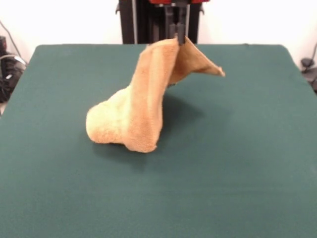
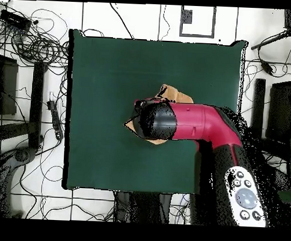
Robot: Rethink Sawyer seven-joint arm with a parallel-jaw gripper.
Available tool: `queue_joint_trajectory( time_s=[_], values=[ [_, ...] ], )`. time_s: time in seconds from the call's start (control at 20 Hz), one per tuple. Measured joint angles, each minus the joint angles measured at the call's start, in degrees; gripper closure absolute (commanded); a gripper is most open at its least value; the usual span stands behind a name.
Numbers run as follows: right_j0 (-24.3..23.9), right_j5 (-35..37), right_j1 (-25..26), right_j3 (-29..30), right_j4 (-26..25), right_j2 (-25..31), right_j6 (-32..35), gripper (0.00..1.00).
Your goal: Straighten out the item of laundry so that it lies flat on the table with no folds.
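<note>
A small golden-orange terry-cloth towel (image 1: 143, 106) is held up off the large desk covered in dark green felt-like cloth (image 1: 237, 163) by the black pincer (image 1: 179, 38) of the red and black arm. In the front view the pincer is seen coming down from the top edge, and its tips are closed on the topmost edge of the towel, where the cloth is pinched into a peak.

From that peak the towel is draped in two parts. One short flap is spread out to the right of the pincer in the front view and ends in a free corner that hangs in the air above the desk. The longer part falls down and to the left as a folded, tent-like sheet. Its lower end is bunched into a rounded roll that hangs just above the desk, a little left of the middle and nearer the far half of the surface. A dark shadow is cast on the green cloth just to the right of the hanging sheet.

In the overhead view the towel (image 2: 168, 91) is mostly hidden under the arm (image 2: 196, 123), whose black head covers it; only orange edges are seen around that head, near the middle of the desk (image 2: 101, 81). The pincer itself cannot be made out from above. Cables (image 2: 37, 42) lie on the pale floor around the desk.
</note>
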Motion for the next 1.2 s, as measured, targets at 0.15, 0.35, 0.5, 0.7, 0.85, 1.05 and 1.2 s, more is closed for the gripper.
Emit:
queue_joint_trajectory(
  time_s=[0.15, 0.35, 0.5, 0.7, 0.85, 1.05, 1.2],
  values=[
    [2.5, 0.0, 0.4, -0.9, 1.2, -1.5, 0.1, 1.00],
    [5.6, 0.0, 1.6, -3.0, 2.7, -3.9, 0.4, 1.00],
    [8.0, 0.0, 2.8, -4.9, 3.7, -5.7, 0.8, 1.00],
    [9.9, 0.0, 4.2, -6.7, 5.0, -7.5, 1.5, 1.00],
    [11.1, 0.0, 5.7, -8.3, 5.2, -9.2, 2.0, 1.00],
    [13.0, 0.0, 8.3, -10.7, 5.2, -12.0, 2.2, 1.00],
    [14.8, -0.4, 11.4, -13.0, 5.2, -14.2, 2.8, 1.00]
  ],
)
